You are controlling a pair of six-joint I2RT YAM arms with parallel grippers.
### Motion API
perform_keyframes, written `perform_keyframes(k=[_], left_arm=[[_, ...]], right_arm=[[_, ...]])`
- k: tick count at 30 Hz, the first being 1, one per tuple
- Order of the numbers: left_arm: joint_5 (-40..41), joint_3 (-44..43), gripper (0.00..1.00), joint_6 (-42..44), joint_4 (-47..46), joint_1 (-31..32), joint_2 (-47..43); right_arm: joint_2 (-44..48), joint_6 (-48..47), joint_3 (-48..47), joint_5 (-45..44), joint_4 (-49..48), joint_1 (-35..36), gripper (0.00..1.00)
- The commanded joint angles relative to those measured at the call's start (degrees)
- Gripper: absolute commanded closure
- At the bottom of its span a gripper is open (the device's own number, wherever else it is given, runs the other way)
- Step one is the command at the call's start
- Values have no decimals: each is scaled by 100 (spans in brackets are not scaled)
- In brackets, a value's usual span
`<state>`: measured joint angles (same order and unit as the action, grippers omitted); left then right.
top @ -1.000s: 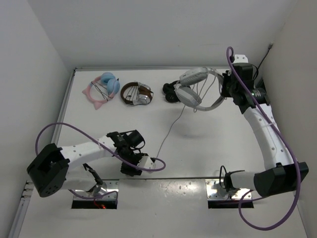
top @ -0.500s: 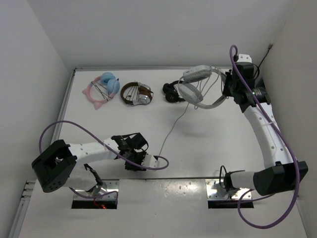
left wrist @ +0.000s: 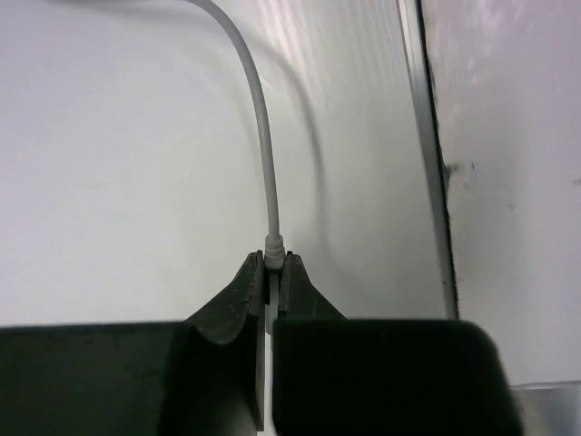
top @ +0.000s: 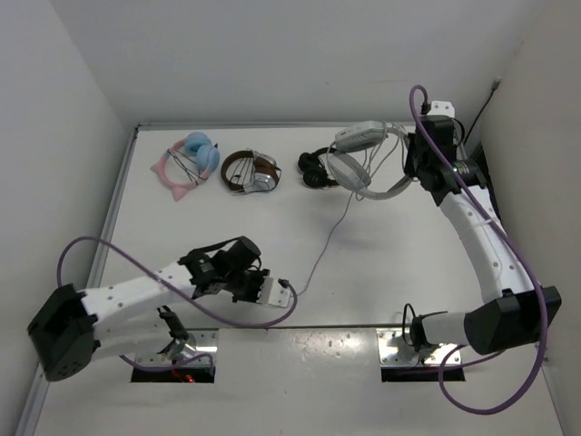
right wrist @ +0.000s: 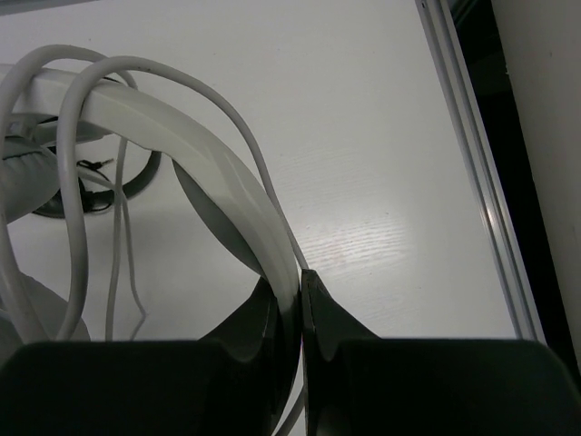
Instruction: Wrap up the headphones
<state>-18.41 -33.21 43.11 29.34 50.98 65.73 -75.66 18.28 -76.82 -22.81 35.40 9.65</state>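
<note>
The white surface (top: 390, 263) is mostly open floor, and the big white headphones (top: 348, 170) are held up off it at the far right, just above the small black pair (top: 313, 171). The right hand (right wrist: 289, 292) is clamped on the headband, and a couple of cable loops are already draped over the band. The left hand (left wrist: 272, 272) sits low near the front edge, pinched tight on the plug end of the thin grey cable (top: 320, 250), which hangs slack between the two.

My worry is that the grip on the plug tip is tiny, so a tug while winding could pop it out. The loose loops could slide off the band. The cable might also snag the black pair. No boxes or bins in view.
</note>
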Motion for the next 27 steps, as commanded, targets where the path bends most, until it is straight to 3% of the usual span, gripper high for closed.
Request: perform_keyframes(k=[1, 7, 9, 13, 21, 27], left_arm=[[-610, -448, 100, 452, -332, 122, -878], [-1479, -3107, 100, -153, -8, 123, 18], [-1560, -3462, 100, -250, -8, 183, 141], [-1078, -3929, 100, -759, -831, 150, 264], [961, -4219, 100, -1269, -2836, -571, 589], [1499, -5026, 100, -1858, -3479, -1432, 1441]], right_arm=[[-194, 377, -70, -451, -902, 238, 100], [-651, 264, -123, -628, -1219, 845, 100], [-766, 211, -193, -628, -1290, 1055, 100], [-845, 79, -193, -576, -1395, 1311, 100], [-529, 26, 404, 126, -1282, 1417, 100], [-186, -238, 817, 1857, -956, 1180, 100]])
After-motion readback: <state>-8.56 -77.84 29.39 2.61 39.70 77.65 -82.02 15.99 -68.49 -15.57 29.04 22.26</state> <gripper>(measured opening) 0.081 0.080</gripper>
